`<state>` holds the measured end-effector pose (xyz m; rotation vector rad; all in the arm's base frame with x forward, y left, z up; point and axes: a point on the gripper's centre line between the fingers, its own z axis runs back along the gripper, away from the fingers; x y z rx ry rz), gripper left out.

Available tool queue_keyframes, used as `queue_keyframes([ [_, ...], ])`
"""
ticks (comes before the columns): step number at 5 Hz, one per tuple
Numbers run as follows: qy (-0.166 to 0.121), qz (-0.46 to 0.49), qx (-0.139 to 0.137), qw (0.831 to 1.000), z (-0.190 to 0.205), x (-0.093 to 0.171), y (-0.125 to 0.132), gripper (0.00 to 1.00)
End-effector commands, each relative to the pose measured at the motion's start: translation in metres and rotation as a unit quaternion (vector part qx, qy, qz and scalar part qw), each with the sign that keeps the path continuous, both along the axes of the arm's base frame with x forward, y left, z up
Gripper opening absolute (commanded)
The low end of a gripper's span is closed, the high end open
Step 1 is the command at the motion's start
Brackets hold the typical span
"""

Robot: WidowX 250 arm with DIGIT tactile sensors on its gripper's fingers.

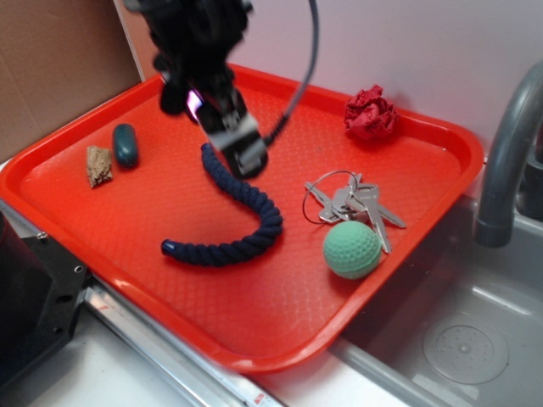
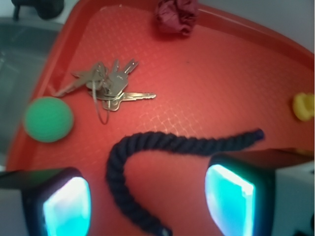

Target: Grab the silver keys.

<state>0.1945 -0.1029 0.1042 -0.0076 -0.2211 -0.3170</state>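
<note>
The silver keys [image 1: 355,203] lie flat on the red tray [image 1: 127,199], right of centre, on a thin wire ring, touching or just behind the green ball [image 1: 351,249]. In the wrist view the keys [image 2: 110,87] lie ahead and to the left, with the ball [image 2: 48,119] at far left. My gripper [image 1: 240,144] hangs above the tray's middle, over the upper end of a dark blue rope, well left of the keys. It is open and empty [image 2: 147,201], its two glowing pads wide apart.
A dark blue twisted rope [image 1: 246,212] curves across the tray's middle. A crumpled red cloth [image 1: 370,113] sits at the back right. A teal oval [image 1: 125,144] and a tan chunk [image 1: 99,165] lie at left. A grey faucet [image 1: 505,153] and sink stand right.
</note>
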Motion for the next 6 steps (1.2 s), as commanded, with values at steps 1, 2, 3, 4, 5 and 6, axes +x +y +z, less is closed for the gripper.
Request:
queue_keyframes([
  [1,-0.020,-0.034,-0.018,0.999,-0.027,0.029,-0.025,1.00],
  [2,-0.026,-0.054,-0.015,0.998,-0.041,0.038,-0.031,1.00],
  [3,-0.060,-0.084,-0.090,0.991,-0.039,0.043,-0.033,0.47],
  [4,-0.069,-0.087,-0.075,0.991,-0.041,0.044,-0.040,0.00],
  [5,-0.072,-0.100,-0.075,0.990,-0.046,0.044,-0.043,0.00],
  [6,-0.063,-0.102,-0.090,0.989,-0.048,0.045,-0.041,0.00],
])
